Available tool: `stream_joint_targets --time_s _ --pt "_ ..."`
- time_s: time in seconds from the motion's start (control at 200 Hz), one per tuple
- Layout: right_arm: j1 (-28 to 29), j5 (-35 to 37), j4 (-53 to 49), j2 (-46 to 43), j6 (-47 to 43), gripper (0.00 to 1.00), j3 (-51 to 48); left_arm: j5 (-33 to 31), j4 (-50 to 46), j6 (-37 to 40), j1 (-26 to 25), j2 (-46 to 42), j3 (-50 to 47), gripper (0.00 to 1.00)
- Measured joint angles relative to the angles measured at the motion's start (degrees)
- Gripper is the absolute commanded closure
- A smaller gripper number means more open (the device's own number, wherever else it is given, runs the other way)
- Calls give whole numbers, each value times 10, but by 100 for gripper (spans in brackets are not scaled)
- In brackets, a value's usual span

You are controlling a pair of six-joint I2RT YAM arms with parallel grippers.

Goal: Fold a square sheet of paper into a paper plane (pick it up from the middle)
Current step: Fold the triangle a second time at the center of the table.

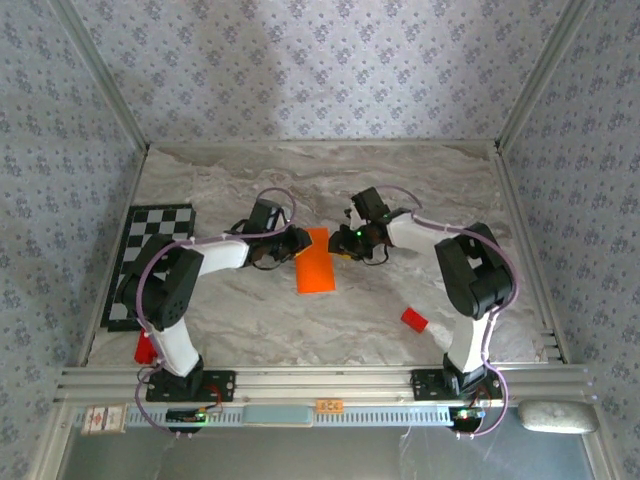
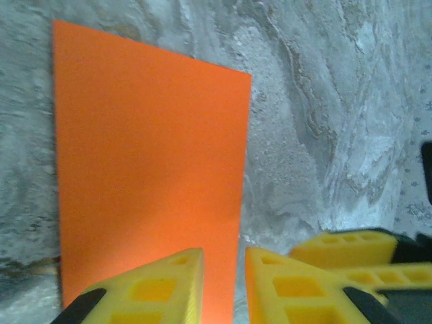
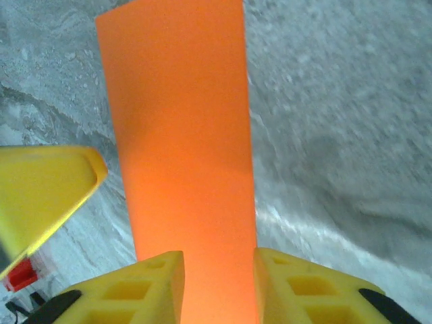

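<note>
free: table (image 1: 330,180) far half | obstacle: red block (image 1: 414,319) beside right arm (image 1: 470,275)

left arm (image 1: 215,255) inward | left fingers (image 2: 162,283) narrowly parted | right arm (image 1: 430,235) inward | right fingers (image 3: 297,283) parted

Sheet of paper (image 1: 316,264) lies on the bench (image 1: 250,320) at frame centre. Left pincer (image 1: 297,242) stands at its upper left, right pincer (image 1: 346,243) at its upper right. Checkerboard mat (image 1: 150,240) lies far left, small block (image 1: 414,320) lower right.
</note>
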Motion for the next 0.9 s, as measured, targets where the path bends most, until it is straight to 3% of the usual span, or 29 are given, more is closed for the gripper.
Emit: stream_joint_targets --time_s 0.365,0.9 --pt "5 3 7 -67 43 57 -94 -9 -1 -2 9 42 0 78" --pt "31 -40 5 -64 53 56 -98 -15 5 -36 10 46 0 79"
